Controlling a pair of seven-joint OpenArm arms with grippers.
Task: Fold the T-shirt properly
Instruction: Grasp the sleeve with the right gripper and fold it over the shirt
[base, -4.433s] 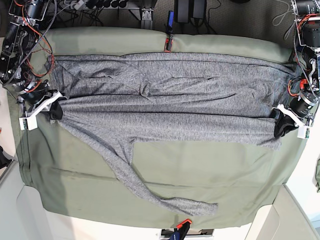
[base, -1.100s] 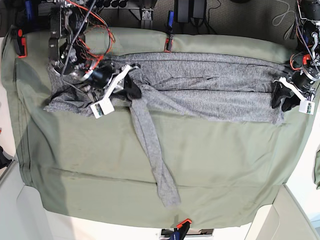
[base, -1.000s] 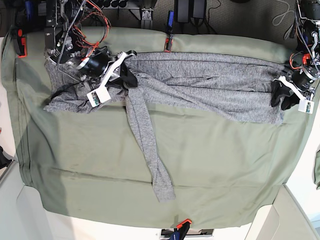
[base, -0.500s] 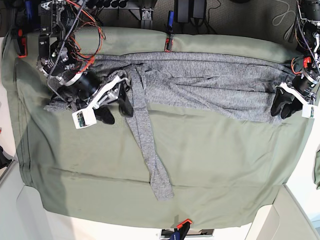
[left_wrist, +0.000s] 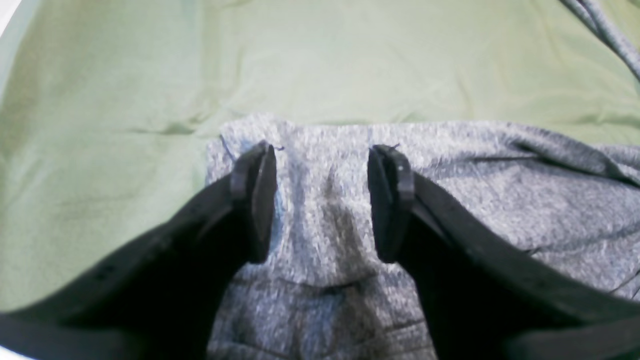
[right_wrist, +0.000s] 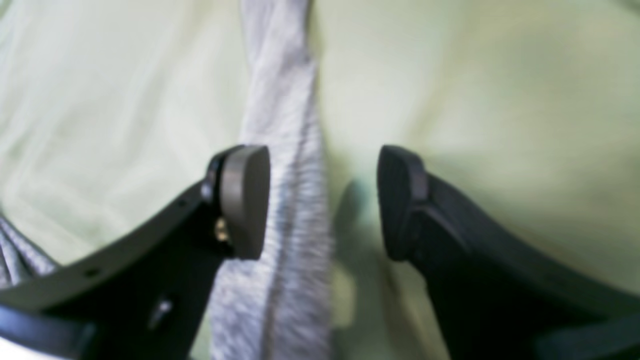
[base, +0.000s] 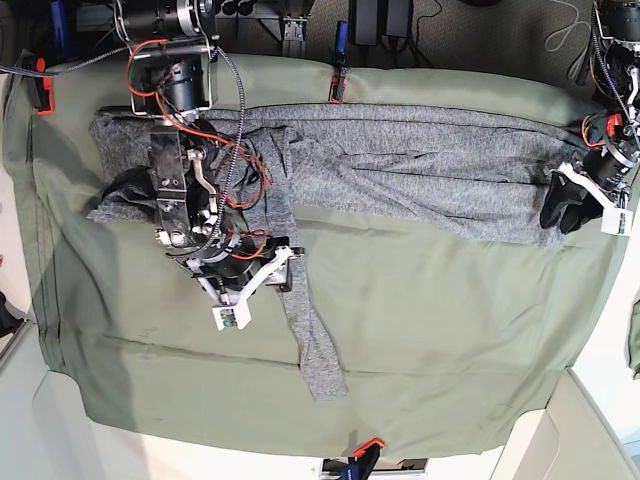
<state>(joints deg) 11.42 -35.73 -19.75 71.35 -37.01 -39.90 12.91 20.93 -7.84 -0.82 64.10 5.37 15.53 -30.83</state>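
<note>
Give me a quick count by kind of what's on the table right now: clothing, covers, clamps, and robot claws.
T-shirt: 1
Green table cloth: 1
Orange clamps on the cloth's edge: 3, at the far edge, the near edge and the far corner
Claws: 2, the left claw and the right claw
Total: 7

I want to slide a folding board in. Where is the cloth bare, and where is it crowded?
Bare table cloth: the wide stretch right of the trailing sleeve, below the T-shirt. Also left of the right gripper. Crowded: the shirt strip at the back edge, with the left gripper over its end.
</note>
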